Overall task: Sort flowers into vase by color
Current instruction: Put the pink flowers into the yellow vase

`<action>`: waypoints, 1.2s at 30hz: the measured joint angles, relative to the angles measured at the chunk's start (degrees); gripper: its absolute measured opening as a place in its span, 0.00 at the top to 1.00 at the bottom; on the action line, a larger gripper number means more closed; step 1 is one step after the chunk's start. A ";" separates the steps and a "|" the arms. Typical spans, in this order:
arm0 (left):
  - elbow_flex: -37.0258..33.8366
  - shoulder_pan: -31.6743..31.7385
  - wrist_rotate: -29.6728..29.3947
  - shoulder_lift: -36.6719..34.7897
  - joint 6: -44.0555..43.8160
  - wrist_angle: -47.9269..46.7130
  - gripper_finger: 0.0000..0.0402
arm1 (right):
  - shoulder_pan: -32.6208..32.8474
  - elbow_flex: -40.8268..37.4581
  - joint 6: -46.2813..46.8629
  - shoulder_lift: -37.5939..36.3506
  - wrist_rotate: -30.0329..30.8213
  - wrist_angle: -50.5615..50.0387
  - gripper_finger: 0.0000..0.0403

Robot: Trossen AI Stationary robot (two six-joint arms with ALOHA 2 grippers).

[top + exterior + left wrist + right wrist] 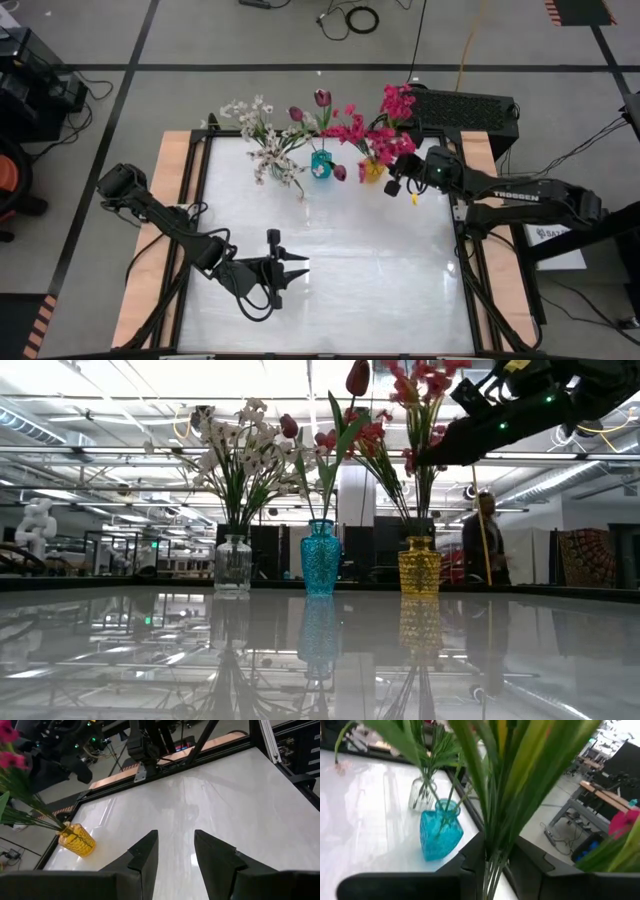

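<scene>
The left gripper (300,266) hovers well above the near-left part of the white table (380,290), its two fingers (145,857) spread apart with nothing between them. Three vases line the table's far edge. The clear vase (232,565) on the left holds white sprigs (262,135), some drooping down toward the tabletop. The blue vase (321,558) in the middle holds dark maroon tulips (321,98); from above one more maroon bloom (339,172) shows just right of this vase, its stem hard to trace. The yellow vase (419,566) on the right holds magenta flowers (398,102), and from above the vase itself is partly hidden under the blossoms.

The right gripper (492,857) hangs above the yellow vase, opening around a bundle of green stems (492,865). Leaves fill most of its wrist view, so which blooms top those stems cannot be told there; only a pink edge is cut off at the side. In the low view the right arm is cropped by the picture's top. Beyond the table stands a person (484,535), just to the right of the yellow vase.
</scene>
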 joint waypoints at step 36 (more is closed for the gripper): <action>0.00 0.00 0.33 -0.02 0.15 1.48 0.67 | 0.23 0.00 11.76 -13.10 -3.24 -21.95 0.27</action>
